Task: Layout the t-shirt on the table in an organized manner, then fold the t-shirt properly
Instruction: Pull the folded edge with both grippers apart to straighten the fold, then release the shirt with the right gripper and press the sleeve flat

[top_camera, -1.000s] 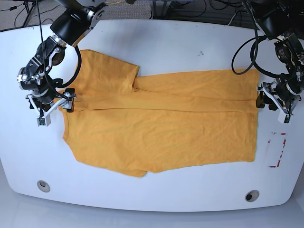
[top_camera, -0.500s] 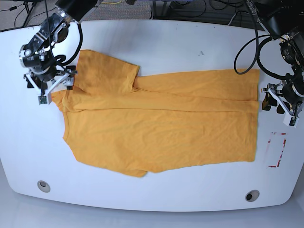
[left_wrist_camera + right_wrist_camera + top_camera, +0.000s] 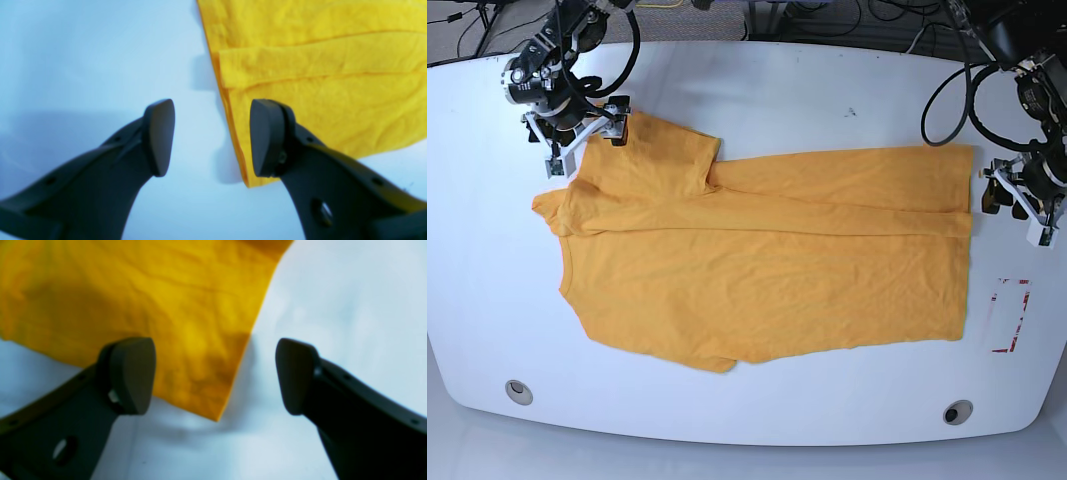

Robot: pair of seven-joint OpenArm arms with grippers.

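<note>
The orange-yellow t-shirt (image 3: 767,265) lies spread flat on the white table (image 3: 787,85), plain side up, with one sleeve folded onto the body at the far left. My right gripper (image 3: 587,148) hovers open over that far-left sleeve. In the right wrist view the right gripper (image 3: 213,376) straddles the sleeve's corner (image 3: 186,340), with nothing held. My left gripper (image 3: 1013,215) stands open just off the shirt's right hem. In the left wrist view the left gripper (image 3: 211,138) has one finger (image 3: 267,136) over the hem (image 3: 300,83) and the other above bare table.
A red-white tape rectangle (image 3: 1010,315) lies on the table's right side, below the left gripper. Two round metal grommets (image 3: 518,391) (image 3: 957,411) sit near the front edge. Cables hang behind the far edge.
The right gripper has travelled from the shirt's left shoulder toward the far edge, to the far sleeve. The left gripper has backed off the hem and shifted slightly farther away. The shirt's left tip sticks out more.
</note>
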